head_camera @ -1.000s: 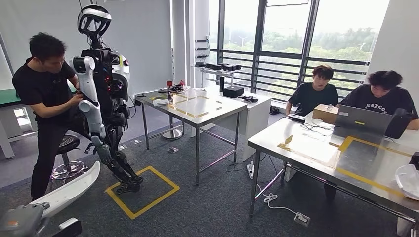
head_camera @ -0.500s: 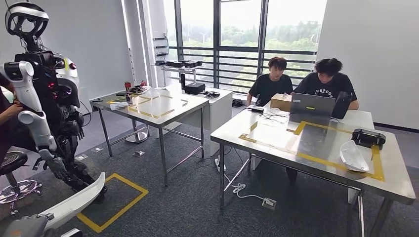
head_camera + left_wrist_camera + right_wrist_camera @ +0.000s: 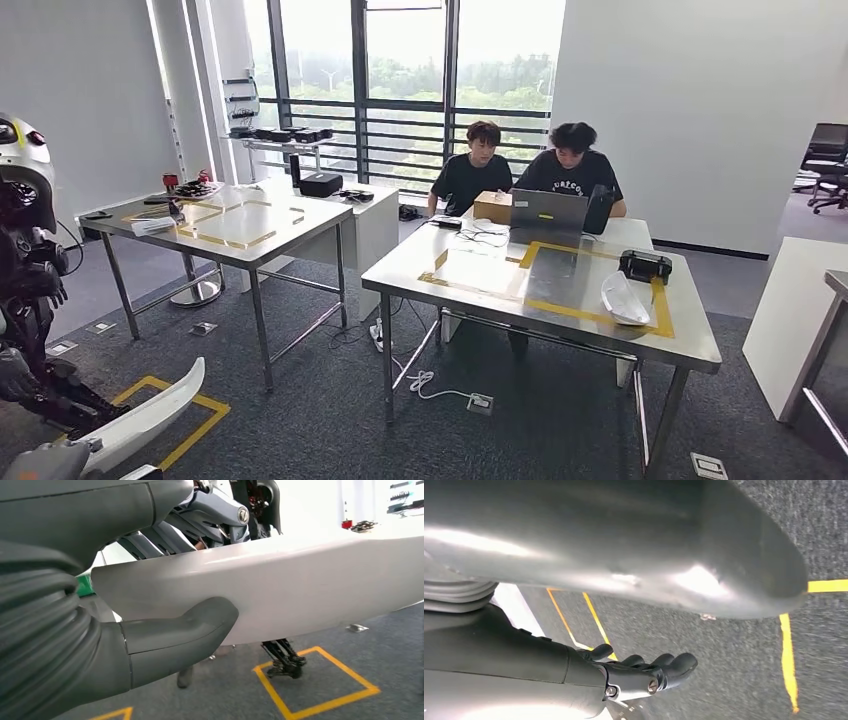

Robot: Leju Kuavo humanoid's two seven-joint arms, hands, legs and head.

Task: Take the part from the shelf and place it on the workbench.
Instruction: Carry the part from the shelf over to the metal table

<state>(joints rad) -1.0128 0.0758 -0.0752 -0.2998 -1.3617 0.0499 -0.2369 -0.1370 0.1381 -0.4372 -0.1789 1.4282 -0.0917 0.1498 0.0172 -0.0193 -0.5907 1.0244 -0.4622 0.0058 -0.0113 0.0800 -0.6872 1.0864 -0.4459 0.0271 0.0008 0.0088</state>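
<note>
the left hand (image 3: 150, 645) grips the long white part (image 3: 280, 595), thumb pressed on its face. its long axis runs away from the hand, tip rising forward. the right hand (image 3: 644, 675) holds nothing, fingers nearly straight.

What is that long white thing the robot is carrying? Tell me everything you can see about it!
The long white curved panel looks like smooth, glossy plastic, a shell-like piece narrowing to a rounded tip. In the head view it sticks out low at the robot's left side, tilted upward over the grey carpet. The left hand holds it, its thick grey thumb pressed on one face and darker fingers on the opposite side.
</note>
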